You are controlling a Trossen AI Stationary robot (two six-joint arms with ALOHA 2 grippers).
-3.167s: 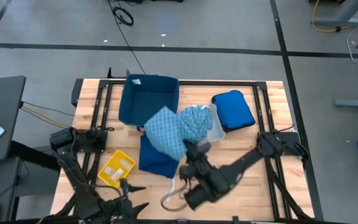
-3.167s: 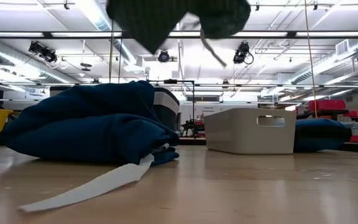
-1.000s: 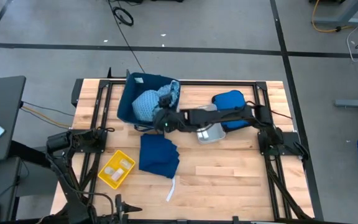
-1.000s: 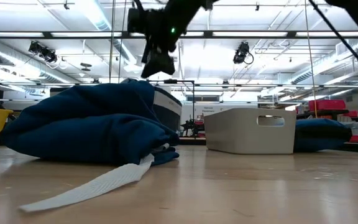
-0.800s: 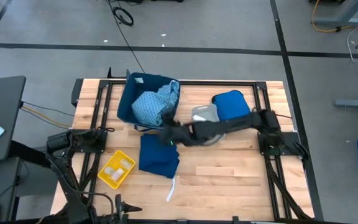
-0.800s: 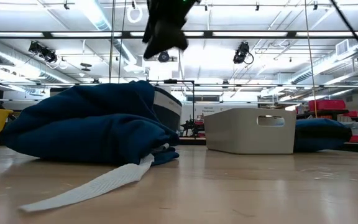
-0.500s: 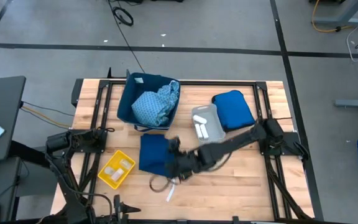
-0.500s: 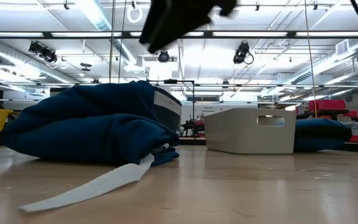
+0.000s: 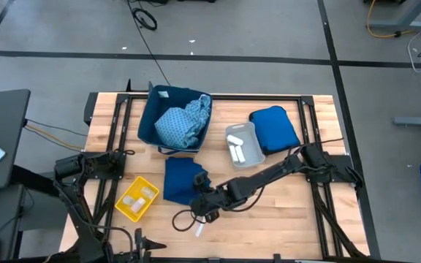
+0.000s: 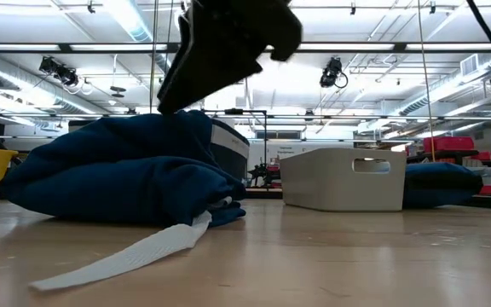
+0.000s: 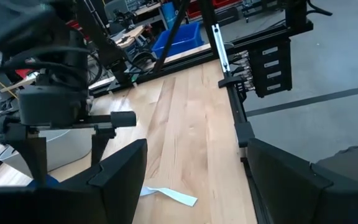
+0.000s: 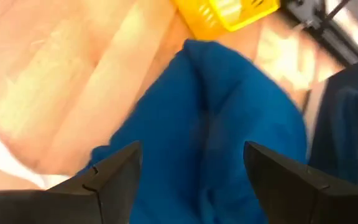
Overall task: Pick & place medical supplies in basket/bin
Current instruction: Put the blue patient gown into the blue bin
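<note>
A dark navy garment (image 9: 183,180) lies crumpled on the table, with a white strip (image 9: 199,228) by its near edge. My right gripper (image 12: 191,152) hovers open just above the garment's near right part (image 9: 198,193), tipped down; I cannot tell whether it touches the cloth. The light blue patterned garment (image 9: 182,122) lies inside the navy bin (image 9: 149,117). White packets lie in the grey tray (image 9: 252,139). A yellow tray (image 9: 137,198) holds a few packets. My left gripper (image 11: 194,168) waits open at the table's near left edge.
A royal-blue puffy bundle (image 9: 274,129) lies at the far right, beside the grey tray. A black cable loops in the air by my right gripper. Bare wood lies to the right of the navy garment, toward the near right corner.
My right gripper has swung from beside the navy bin toward the table's near edge, sinking and tipping nose-down until it stands over the navy garment. Its fingers have opened. The light blue garment stays in the bin.
</note>
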